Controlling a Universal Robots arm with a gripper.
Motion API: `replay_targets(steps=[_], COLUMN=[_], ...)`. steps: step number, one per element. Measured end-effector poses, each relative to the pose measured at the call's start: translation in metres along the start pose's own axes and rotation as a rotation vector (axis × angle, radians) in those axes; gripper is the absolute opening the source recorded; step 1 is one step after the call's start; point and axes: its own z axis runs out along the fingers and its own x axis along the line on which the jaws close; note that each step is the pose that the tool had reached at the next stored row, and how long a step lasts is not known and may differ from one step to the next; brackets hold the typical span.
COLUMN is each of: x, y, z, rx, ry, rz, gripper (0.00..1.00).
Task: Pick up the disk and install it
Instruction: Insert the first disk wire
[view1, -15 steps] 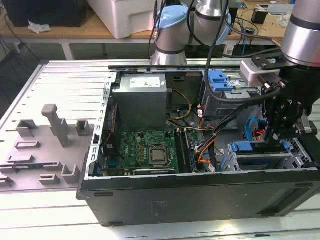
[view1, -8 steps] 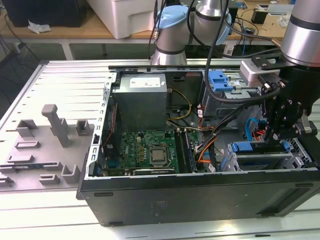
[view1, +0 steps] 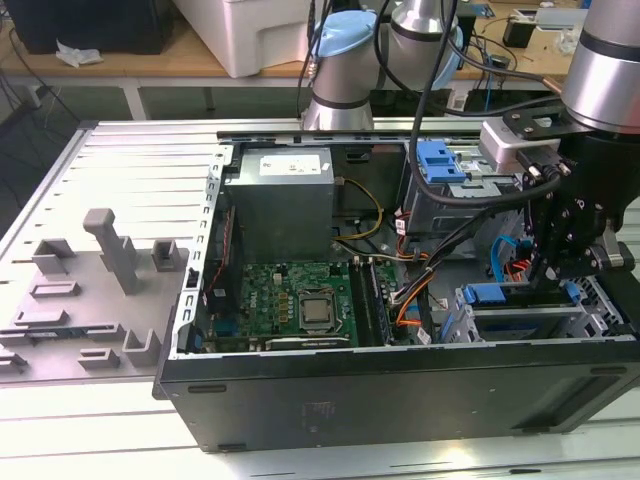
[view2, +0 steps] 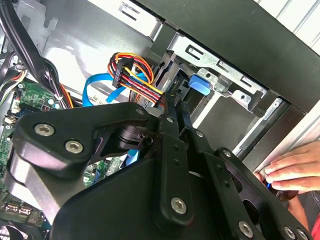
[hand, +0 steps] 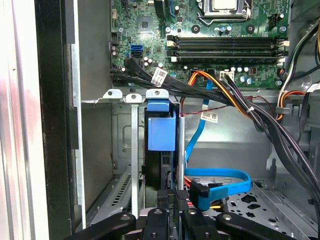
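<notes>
The open computer case (view1: 400, 400) lies on its side on the slatted table (view1: 120, 150), its black wall nearest in the exterior view. Just behind that wall, at the exterior view's right, the gripper (view1: 556, 268) reaches down into the drive cage (view1: 520, 320). Its jaws are clenched edge-on on the disk (hand: 161, 150), which stands upright in a slot of the cage, its blue frame end showing in the first wrist view. A person's hand (view2: 295, 170) rests at the case's outer edge in the second wrist view. Left of the cage lies the green motherboard (view1: 300, 305). Blue and orange cables (hand: 220, 180) loop beside the cage. Farther back sits the grey power supply (view1: 278, 205), and beyond it the arm's base (view1: 340, 85).
</notes>
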Motion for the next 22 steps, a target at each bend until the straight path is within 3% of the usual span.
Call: replay_targets(steps=[9, 11, 12, 13, 18, 22], x=[-0.0001, -0.0001, 0.0000, 0.0000, 0.0000, -0.0002], y=[0.0002, 0.0001, 0.0001, 0.0001, 0.0000, -0.0006], z=[0.0009, 0.0007, 0.0004, 0.0004, 0.0000, -0.0084], rx=[-0.0003, 0.0000, -0.0001, -0.0001, -0.0001, 0.0006], ry=[-0.0016, -0.0009, -0.0002, -0.0001, 0.0001, 0.0044], rz=[0.000, 0.000, 0.000, 0.000, 0.000, -0.001], gripper=[0.18, 0.30, 0.30, 0.42, 0.48, 0.48])
